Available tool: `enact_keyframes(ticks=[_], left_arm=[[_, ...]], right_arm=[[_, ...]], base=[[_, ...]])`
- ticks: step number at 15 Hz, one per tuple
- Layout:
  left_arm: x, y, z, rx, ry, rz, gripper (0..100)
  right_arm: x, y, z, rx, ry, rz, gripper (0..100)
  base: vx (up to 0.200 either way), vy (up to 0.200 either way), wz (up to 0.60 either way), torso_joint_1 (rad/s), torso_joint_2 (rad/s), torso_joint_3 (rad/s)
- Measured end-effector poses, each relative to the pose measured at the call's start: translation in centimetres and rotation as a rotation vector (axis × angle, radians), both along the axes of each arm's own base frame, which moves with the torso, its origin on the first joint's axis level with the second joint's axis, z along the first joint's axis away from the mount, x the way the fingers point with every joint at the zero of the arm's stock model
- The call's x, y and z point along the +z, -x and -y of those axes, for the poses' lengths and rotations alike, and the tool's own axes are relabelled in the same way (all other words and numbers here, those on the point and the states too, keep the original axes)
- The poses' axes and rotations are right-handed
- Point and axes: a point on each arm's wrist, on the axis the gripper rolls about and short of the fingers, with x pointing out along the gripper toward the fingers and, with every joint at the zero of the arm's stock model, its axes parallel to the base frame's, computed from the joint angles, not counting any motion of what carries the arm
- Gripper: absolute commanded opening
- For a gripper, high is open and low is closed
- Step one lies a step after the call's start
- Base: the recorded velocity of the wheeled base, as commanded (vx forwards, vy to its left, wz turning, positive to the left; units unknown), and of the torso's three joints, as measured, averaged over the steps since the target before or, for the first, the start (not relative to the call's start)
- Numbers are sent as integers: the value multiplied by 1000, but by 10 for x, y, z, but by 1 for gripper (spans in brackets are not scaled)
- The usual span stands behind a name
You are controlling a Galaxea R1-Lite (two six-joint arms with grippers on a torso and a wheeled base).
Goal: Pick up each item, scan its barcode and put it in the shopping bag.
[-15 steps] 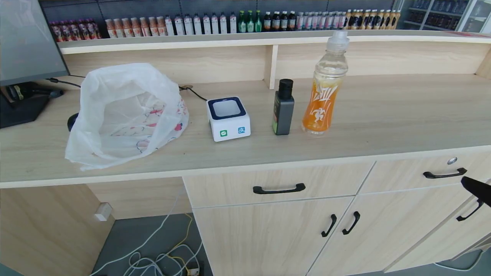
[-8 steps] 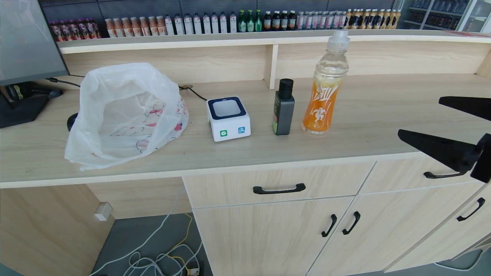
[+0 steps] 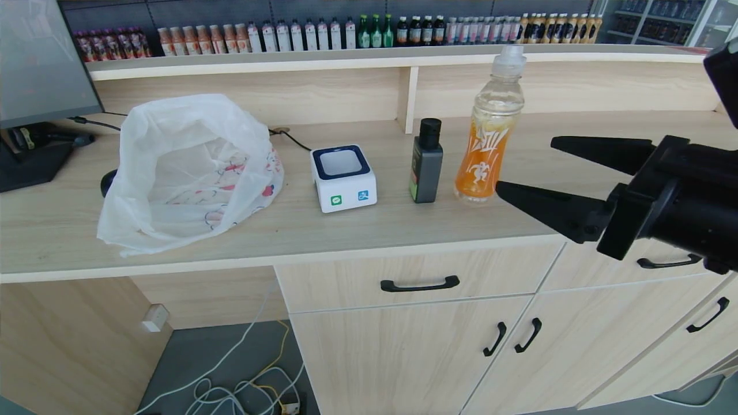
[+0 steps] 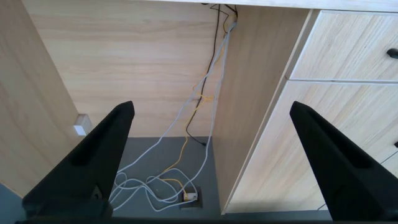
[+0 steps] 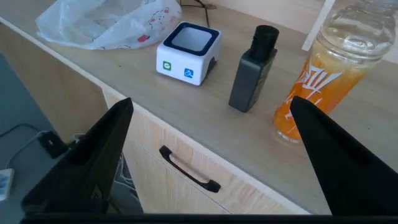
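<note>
One right gripper (image 3: pixel 524 163) over counter (image 3: pixel 375 233) edge

The right gripper (image 3: pixel 526 164) is held level, jaws spread wide; the left gripper (image 4: pixel 209 112) is held low, jaws likewise parted.

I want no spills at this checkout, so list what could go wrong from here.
1. The open right gripper has one fingertip close to the base of the tall orange bottle; a nudge there could tip it onto the dark bottle standing beside it.
2. The shopping bag lies slumped on the counter, mouth toward the front edge, so an item might slide back out.
</note>
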Motion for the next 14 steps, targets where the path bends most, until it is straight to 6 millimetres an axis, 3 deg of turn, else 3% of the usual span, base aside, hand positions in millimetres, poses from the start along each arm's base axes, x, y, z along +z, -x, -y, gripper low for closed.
enact_keyframes(ticks=[8,11,14], left_arm=[[0,0,0,0,0,0,100],[0,0,0,0,0,0,100],[0,0,0,0,0,0,100]], right_arm=[[-10,-34,-69,-113,-225,55,100],[-22,-52,-88,-201,-302,104,100],[-38,-62,-96,-224,-268,78,100]], base=[[0,0,0,0,0,0],[0,0,0,0,0,0],[0,0,0,0,0,0]])
